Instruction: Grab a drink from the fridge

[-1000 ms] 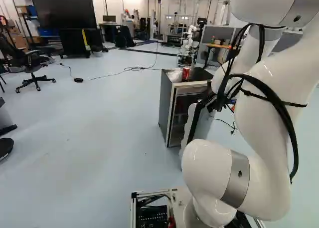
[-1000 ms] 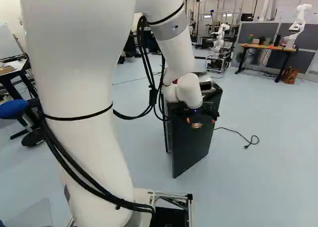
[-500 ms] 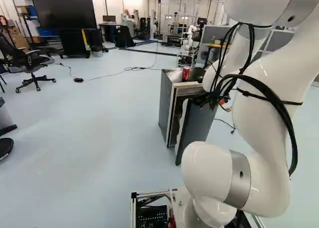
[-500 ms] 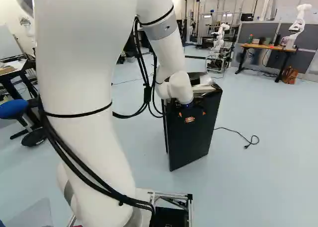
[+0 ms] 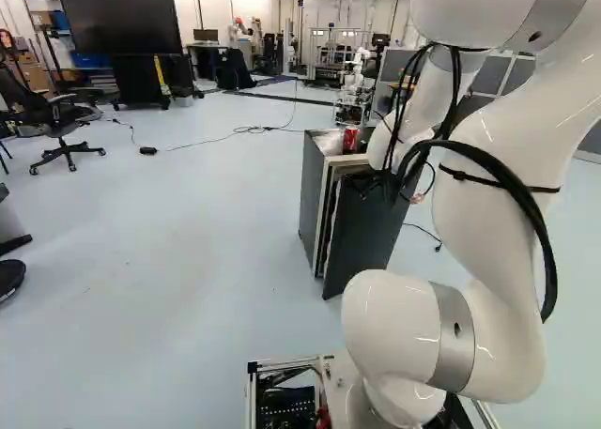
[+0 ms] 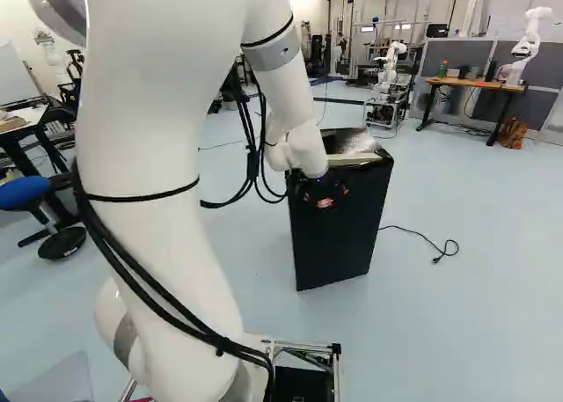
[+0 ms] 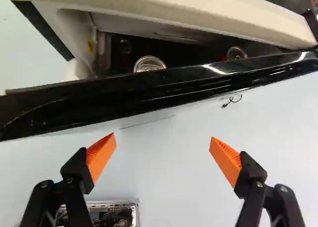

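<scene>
Drink cans inside fridge; beyond door from spread pincer

Glossy black door edge, smooth white arm

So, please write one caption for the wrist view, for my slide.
Open jaws, the fridge door ajar ahead of them, two cans showing in the gap behind it.

One fridge, three cans
One red can on top of the fridge, two inside it; beyond the fridge, one large screen and one brown bag.
</scene>
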